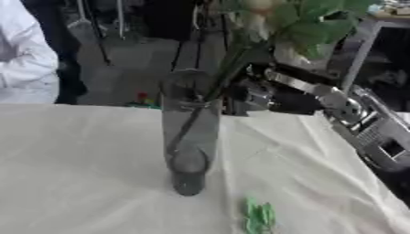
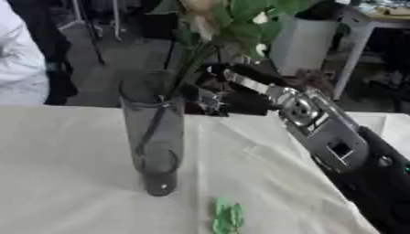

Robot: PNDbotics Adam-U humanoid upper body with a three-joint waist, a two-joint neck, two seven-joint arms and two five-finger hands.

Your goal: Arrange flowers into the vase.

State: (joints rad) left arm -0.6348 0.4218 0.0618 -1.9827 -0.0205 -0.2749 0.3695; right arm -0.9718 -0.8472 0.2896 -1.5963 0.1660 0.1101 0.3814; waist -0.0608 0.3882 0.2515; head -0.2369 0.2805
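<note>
At about nine o'clock from the middle of the view our glass vase [image 1: 190, 137] stands upright on the white tablecloth [image 1: 80, 160]. Inside it we can see a dark stem [image 1: 186, 124] running down at a slant toward the base. Following that stem up toward twelve o'clock, we reach the green leaves [image 1: 308, 25] and a pale bloom [image 2: 202, 10], well above the rim.

We judge that we are in the placing step: the flower's stem is already in the vase, and it leans to the right, toward our hand. The next move calls for drawing the arm away to the right without dragging the released stem back out or nudging the vase.

At about three o'clock from the vase rim is our right hand [image 1: 255, 97], just beside the glass. Its fingers are open beside the stems just above the rim, so we read it as having let go of the flower, though the blur keeps us from certainty. Our left hand is not visible.

At six o'clock a small green leaf scrap [image 1: 259, 215] lies on the cloth.
</note>
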